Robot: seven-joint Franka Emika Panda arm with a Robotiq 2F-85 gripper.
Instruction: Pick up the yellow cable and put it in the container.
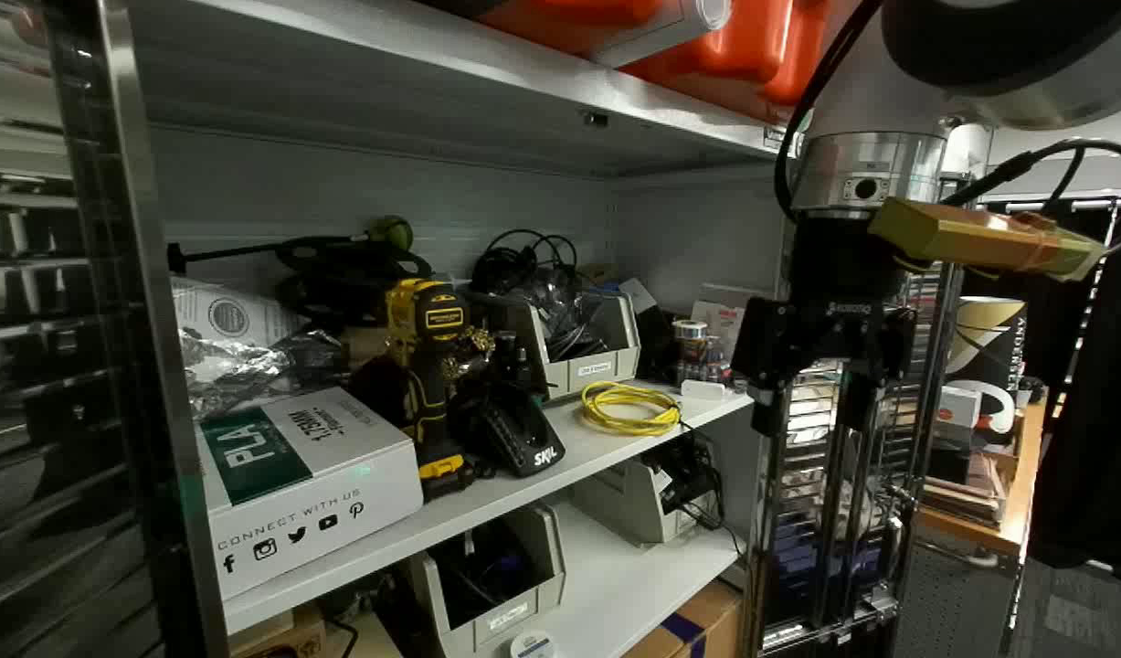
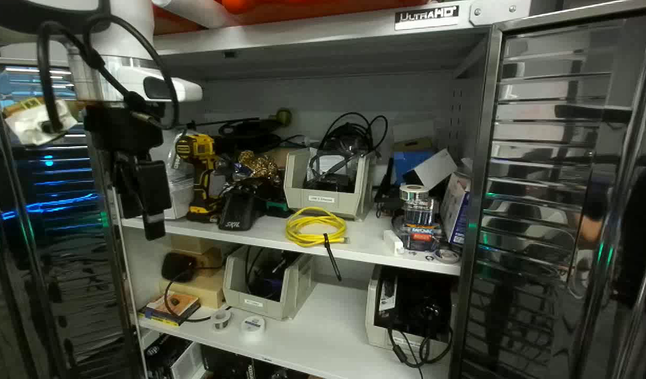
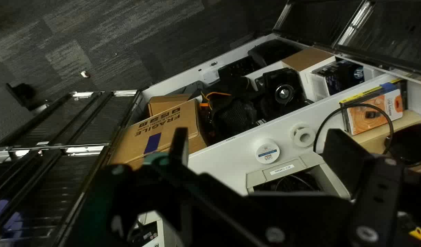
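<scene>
Dim light lay over the cabinet [image 2: 301,92], where on one shelf [image 2: 366,234] stood a grey bin [image 2: 304,200]. Just in front of that bin lay the yellow cable [image 2: 306,240], loosely coiled, a black tie [image 2: 330,258] hanging from it over the edge. Beside the bin sat a charger [image 2: 238,209] (if charger it was, under the Skil badge), then, farther from the bin, a drill [image 2: 196,173]; on the bin's opposite side were some batteries [image 2: 420,218]. Below the bin stood a second bin [image 2: 278,308] and a third bin [image 2: 376,334].

Well out in front of the first bin hung the gripper [image 3: 260,145], its fingers spread wide, holding nothing. The wrist view took in a lower shelf [image 3: 225,163], not the cable.

By my reading the approach was in hand, with no grasp made. Next the gripper needed to swing across to the spot before the bin, straddle one side of the coil and close on several strands together, since a single strand might let the loops spread. Then would come a lift over the bin's front wall, supposing that bin was the container (I could not tell; it merely stood nearest).
</scene>
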